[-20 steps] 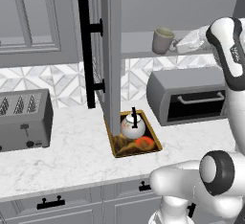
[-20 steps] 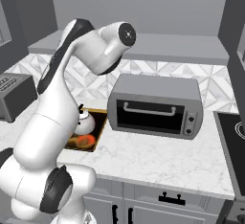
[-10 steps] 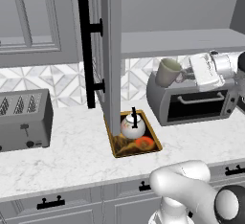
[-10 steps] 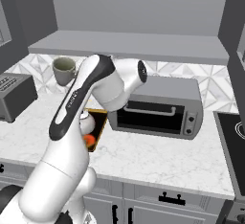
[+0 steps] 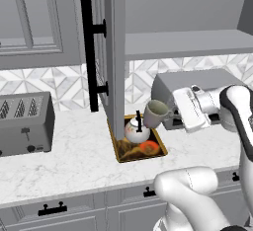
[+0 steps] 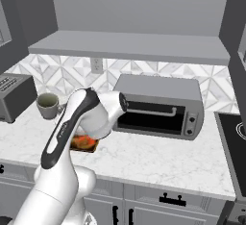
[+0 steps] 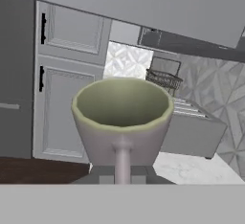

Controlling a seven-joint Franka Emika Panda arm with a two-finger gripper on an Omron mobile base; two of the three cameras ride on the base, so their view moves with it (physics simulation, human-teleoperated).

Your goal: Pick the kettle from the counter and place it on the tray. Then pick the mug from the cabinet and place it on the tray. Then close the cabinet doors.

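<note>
Mug now down off the cabinet shelf, clamped by its handle in the gripper, hanging well above the tray and the kettle; placing next, doors after.

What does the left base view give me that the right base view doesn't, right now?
Left base view alone: the kettle sitting on the tray, the open cabinet door with its black handle, and the gripper closed on the mug's handle. Right base view alone: the toaster oven's glass front and the wall outlet. Both: the mug, held above the tray, and the toaster.
</note>
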